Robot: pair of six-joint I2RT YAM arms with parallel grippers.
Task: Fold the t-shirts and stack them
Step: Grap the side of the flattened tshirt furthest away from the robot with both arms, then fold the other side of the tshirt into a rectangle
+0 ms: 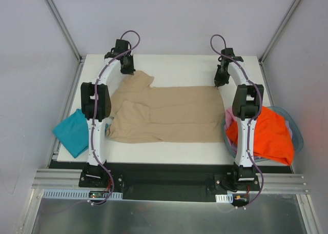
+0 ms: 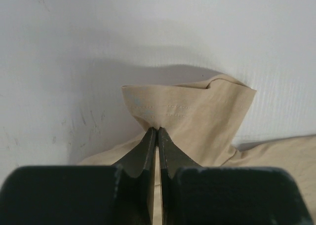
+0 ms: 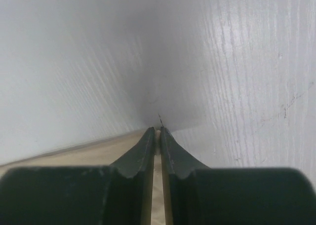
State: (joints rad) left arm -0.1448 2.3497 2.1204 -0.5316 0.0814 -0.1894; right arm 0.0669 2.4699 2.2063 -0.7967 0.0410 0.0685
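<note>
Left jaws are pinched shut on the tan shirt (image 2: 197,111) sleeve hem; right jaws grip its edge, nearly closed.

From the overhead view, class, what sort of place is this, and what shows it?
Probably a robotics lab test cell: a white table boxed in by plain walls and metal posts, a left arm and right arm bolted at its near edge, a tan t-shirt spread between them.

I see the tan t-shirt (image 1: 164,113) spread flat across the table (image 1: 179,70). My left gripper (image 1: 128,69) sits at its far-left sleeve and my right gripper (image 1: 219,83) at its far-right corner. A teal t-shirt (image 1: 73,134) lies over the left edge. An orange t-shirt (image 1: 269,134) fills the basket (image 1: 300,136) on the right.
</note>
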